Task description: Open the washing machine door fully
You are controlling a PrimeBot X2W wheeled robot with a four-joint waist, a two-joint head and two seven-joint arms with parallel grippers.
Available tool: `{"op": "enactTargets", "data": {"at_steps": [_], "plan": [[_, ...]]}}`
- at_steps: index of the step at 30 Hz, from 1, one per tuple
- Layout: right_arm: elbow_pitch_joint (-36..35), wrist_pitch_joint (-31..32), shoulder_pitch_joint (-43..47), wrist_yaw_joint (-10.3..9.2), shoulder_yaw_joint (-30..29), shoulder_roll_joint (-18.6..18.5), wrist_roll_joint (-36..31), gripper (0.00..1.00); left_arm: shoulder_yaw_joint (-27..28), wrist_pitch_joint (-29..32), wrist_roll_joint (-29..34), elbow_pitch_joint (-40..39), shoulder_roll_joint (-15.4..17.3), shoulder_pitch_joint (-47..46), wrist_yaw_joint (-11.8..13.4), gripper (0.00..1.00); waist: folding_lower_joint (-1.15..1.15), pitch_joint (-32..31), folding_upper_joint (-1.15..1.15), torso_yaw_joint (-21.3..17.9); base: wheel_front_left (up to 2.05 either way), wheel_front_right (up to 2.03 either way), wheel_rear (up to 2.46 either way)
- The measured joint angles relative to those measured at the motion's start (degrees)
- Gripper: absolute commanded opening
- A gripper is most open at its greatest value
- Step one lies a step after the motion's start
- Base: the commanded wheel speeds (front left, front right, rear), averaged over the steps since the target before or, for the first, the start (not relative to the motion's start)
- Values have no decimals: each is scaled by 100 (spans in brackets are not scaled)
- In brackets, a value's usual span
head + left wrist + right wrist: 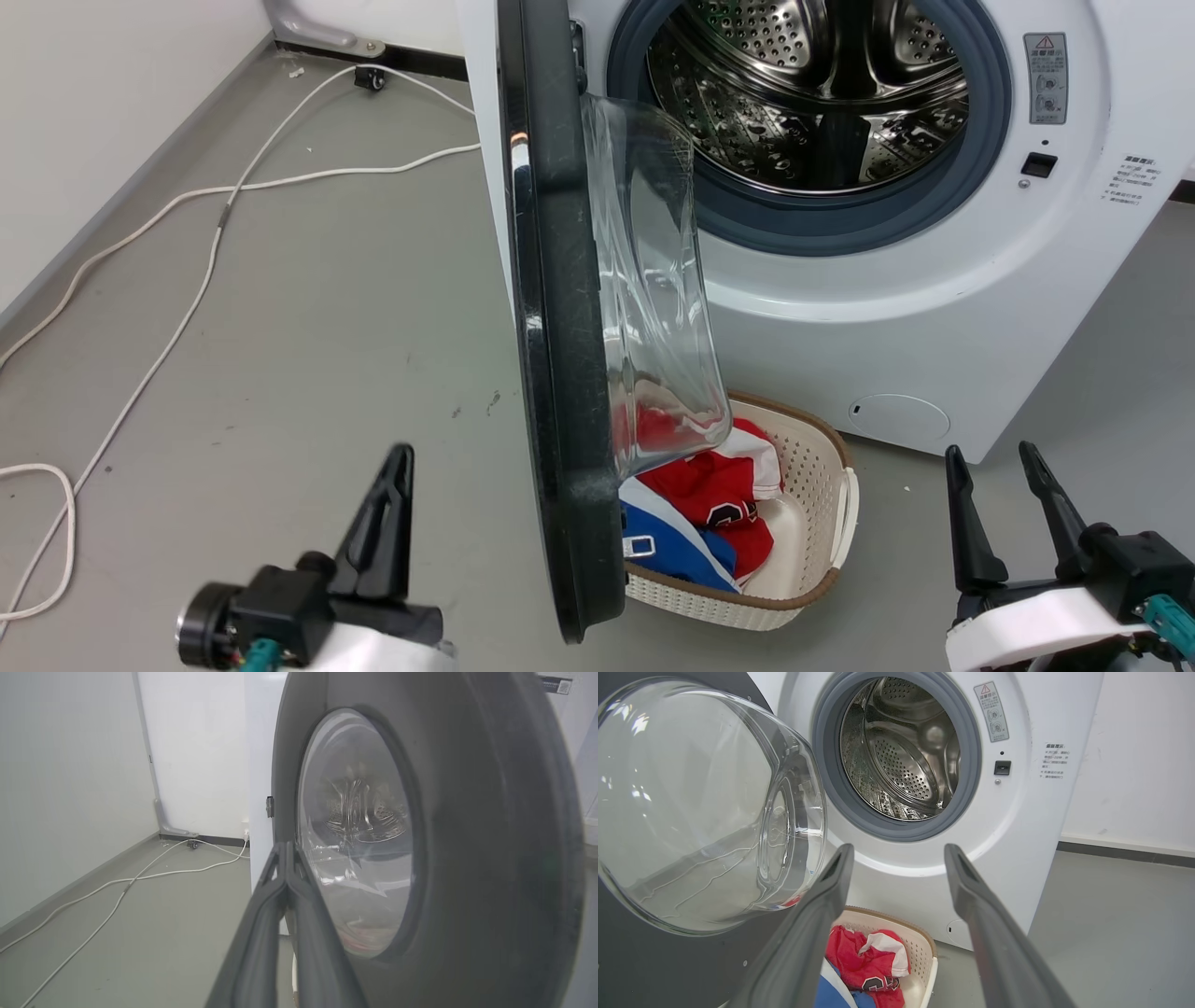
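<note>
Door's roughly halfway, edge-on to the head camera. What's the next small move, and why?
Probably move the open right hand left onto the glass side of the door and nudge it further left. It juts straight out from the washing machine, and the shut left hand sits on its outer side.

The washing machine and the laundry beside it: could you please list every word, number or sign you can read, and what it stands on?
Nothing reads clearly enough to quote.
Grey sticker on the washing machine: a warning triangle sign; its wording is too small to read.
Printed block further right: too small to read.
Red garment in the basket: dark digits, folded, unreadable.
</note>
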Motion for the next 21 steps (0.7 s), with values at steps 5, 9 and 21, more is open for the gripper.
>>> {"op": "enactTargets", "data": {"at_steps": [5, 9, 21], "plan": [[7, 0, -13, 0, -24, 0, 13, 100, 190, 0, -30, -594, 0, -300, 73, 0, 0, 8, 0, 14, 0, 0, 0], [42, -1, -19, 0, -13, 0, 9, 100, 302, 0, -30, -1114, 2, -653, 122, 0, 0, 11, 0, 9, 0, 0, 0], [114, -1, -24, 0, 14, 0, 7, 100, -480, -4, 19, -1826, 0, -1268, 44, 0, 0, -13, 0, -76, 0, 0, 0]]}}
